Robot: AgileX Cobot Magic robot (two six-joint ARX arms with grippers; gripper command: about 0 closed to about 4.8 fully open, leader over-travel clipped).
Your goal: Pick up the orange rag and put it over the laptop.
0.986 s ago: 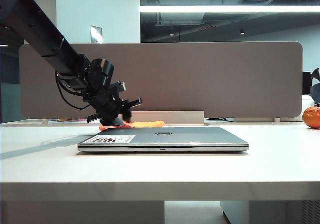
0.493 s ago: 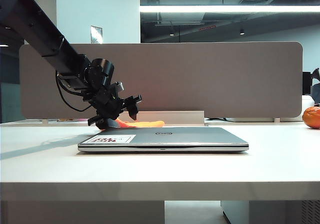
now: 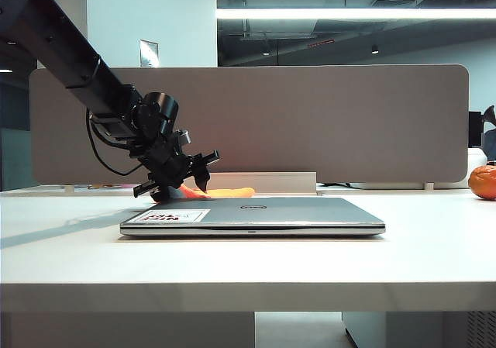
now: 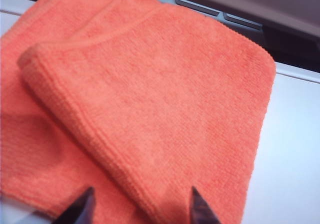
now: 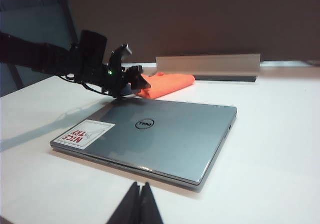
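The white table [image 3: 248, 263] is seen first, with the laptop [image 3: 256, 215] lying closed and flat on it, its long axis running across the exterior view. Behind its far left corner the orange rag [image 5: 167, 84] is laid, folded, its long side along the laptop's rear edge and wholly on the table, it seems. Compared with a second ago, the left gripper [image 3: 180, 187] is at the same height and its jaws are spread, with the rag released; so the cover step is judged unfinished. The right gripper [image 5: 139, 204] is kept closed, near the front.
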